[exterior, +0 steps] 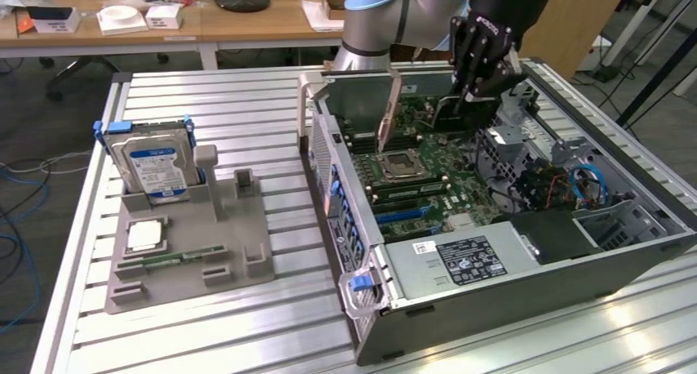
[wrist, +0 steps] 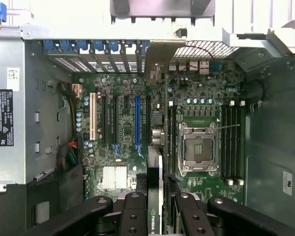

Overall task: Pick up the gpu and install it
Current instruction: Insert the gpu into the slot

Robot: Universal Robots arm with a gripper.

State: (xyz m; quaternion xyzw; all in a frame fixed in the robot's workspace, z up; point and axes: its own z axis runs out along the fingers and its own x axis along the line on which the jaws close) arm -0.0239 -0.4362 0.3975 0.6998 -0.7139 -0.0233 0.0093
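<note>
Slotted aluminium table [exterior: 196, 325] carries the open computer case [exterior: 654, 243], its motherboard [exterior: 436, 178] exposed. Inside the case, over that board, I hold the gpu [wrist: 156, 219] on edge (an NVIDIA label shows between my fingers), my gripper [wrist: 160, 201] clamped on it.

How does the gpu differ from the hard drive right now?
The gpu hangs in the pincer inside the open case; the hard drive stands in the gray holder on the table. The gpu looks thin and black, the hard drive thicker, silver with a blue label. Both are on edge.
</note>
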